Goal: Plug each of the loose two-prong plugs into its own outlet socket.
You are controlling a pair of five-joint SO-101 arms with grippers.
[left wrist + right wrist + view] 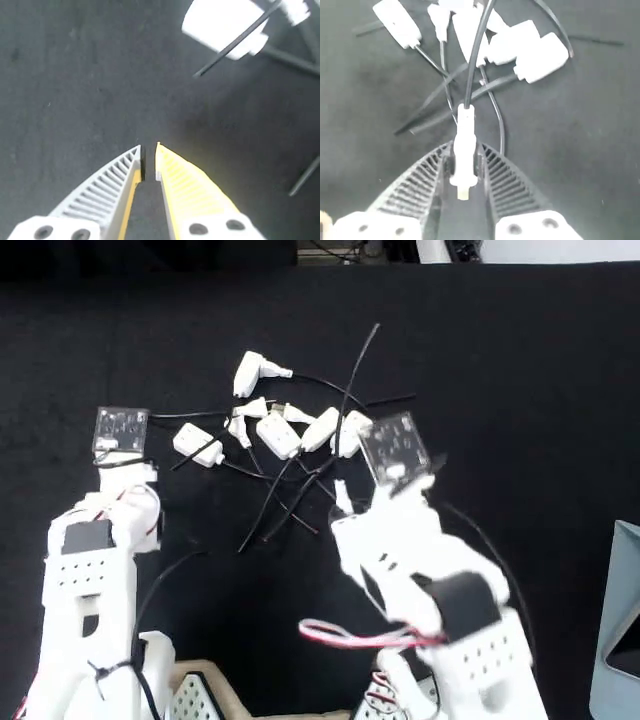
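I see my right gripper (463, 167) clamped on 1 slim white plug (464, 135), black cord (475, 60) trailing off it; my left gripper (148, 150) sits pinched together, empty.

White plug (465, 125) in my right claw (465, 146), black cord (477, 50) on it, and that claw's ribbed fingers (415, 185) are dark grey. My left claw (148, 148): one ribbed finger pale grey, the other bright yellow. White loose plugs (280, 435), thin black leads, black table (520, 360). White arms (90, 580), red-and-white wires (350, 635).
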